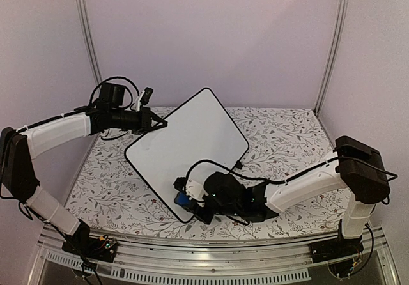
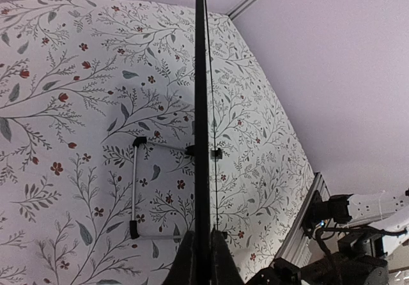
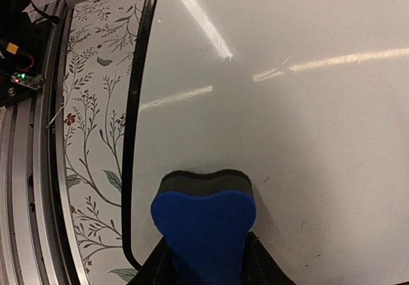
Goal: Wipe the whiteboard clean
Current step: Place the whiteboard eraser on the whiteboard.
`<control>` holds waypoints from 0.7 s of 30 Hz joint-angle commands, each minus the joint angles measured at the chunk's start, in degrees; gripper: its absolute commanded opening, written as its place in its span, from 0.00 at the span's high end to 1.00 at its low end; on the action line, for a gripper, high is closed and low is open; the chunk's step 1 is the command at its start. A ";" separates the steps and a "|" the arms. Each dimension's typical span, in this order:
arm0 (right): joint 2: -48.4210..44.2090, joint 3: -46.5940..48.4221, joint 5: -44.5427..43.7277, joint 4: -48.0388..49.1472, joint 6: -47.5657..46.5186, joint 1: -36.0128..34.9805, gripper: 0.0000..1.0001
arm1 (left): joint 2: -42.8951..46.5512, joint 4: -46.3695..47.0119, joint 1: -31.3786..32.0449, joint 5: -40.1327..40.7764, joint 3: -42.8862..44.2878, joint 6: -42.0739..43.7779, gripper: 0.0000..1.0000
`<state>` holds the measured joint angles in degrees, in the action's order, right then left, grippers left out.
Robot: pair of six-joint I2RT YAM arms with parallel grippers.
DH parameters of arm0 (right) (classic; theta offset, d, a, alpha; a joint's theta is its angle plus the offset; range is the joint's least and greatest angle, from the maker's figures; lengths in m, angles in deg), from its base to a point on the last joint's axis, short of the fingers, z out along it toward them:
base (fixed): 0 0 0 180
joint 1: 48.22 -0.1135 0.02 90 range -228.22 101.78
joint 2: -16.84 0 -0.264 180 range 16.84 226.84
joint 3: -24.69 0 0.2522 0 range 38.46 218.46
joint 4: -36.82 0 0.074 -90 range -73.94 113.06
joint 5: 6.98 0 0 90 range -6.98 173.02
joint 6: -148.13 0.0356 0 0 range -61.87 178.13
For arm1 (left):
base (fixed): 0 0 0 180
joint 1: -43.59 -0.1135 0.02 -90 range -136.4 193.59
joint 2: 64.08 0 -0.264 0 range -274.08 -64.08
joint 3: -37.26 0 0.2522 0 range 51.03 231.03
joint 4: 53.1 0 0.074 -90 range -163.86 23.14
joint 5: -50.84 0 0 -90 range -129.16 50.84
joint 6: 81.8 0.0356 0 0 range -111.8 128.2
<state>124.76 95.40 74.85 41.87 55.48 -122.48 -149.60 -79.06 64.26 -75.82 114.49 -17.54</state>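
**The whiteboard [image 1: 192, 138] is held at its left edge, and an eraser [image 3: 204, 224] is pressed to its near corner.**

The board is set cornerwise across the middle of the floral table [image 1: 281, 138]. Its thin black rim is pinched by the left gripper [image 2: 202, 250], which is clenched with one finger on each side; from the left wrist the rim is seen edge-on. The blue eraser is grasped at its sides by the right gripper [image 3: 206, 262]. Its dark felt face is laid against the white surface, just inside the rounded corner nearest the arm bases. Streaks of glare are seen across the board. A wire stand [image 2: 133, 189] with black tips is seen beside the rim. The board is tilted, raised at its held edge.
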 commanded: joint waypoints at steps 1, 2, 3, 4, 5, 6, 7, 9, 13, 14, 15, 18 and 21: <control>1.56 1.46 -4.57 -0.52 1.32 -0.27 0.65 | -0.53 0.42 0.24 1.34 -0.61 3.21 1.00; 1.74 1.37 -5.12 -0.52 1.53 -0.28 0.65 | -0.49 0.43 0.22 1.33 -0.62 3.16 1.00; 2.04 1.46 -5.80 -0.59 1.66 -0.24 0.65 | -0.52 0.41 0.15 1.38 -0.62 3.17 1.00; 2.35 1.49 -6.16 -0.70 1.75 -0.24 0.65 | -0.67 0.41 0.21 1.31 -0.60 3.15 1.00; 2.44 1.50 -6.32 -0.70 1.77 -0.15 0.65 | -0.69 0.38 0.20 1.31 -0.62 3.08 1.00; 2.53 1.50 -6.46 -0.70 1.78 -0.10 0.65 | -0.66 0.42 0.22 1.33 -0.62 3.09 1.00; 2.49 1.42 -6.57 -0.70 1.78 0.05 0.64 | -0.70 0.37 0.17 1.32 -0.55 3.15 1.00; 2.11 1.22 -6.57 -0.70 1.94 0.60 0.64 | -0.49 0.42 0.19 1.34 -0.57 3.09 1.00; 0.50 0.32 -6.60 -0.70 2.04 2.14 0.64 | -0.22 0.35 0.22 1.51 -0.62 3.15 1.00; 0.13 0.09 -6.48 -0.70 1.97 2.69 0.64 | -0.18 0.34 0.19 1.54 -0.54 3.21 1.00; -0.58 -0.22 -6.37 -0.70 1.91 3.17 0.64 | -0.10 0.30 0.23 1.52 -0.53 3.31 1.00; -1.91 -0.72 -6.18 -0.79 1.86 4.83 0.63 | 0.00 0.33 0.13 1.60 -0.53 3.16 0.96; -2.43 -1.03 -5.99 -0.79 2.04 6.12 0.58 | -0.21 0.36 0.12 1.31 -0.50 3.08 0.94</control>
<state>124.83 95.34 70.02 41.04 57.03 -118.63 -149.60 -78.98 64.26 -75.80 114.49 -17.12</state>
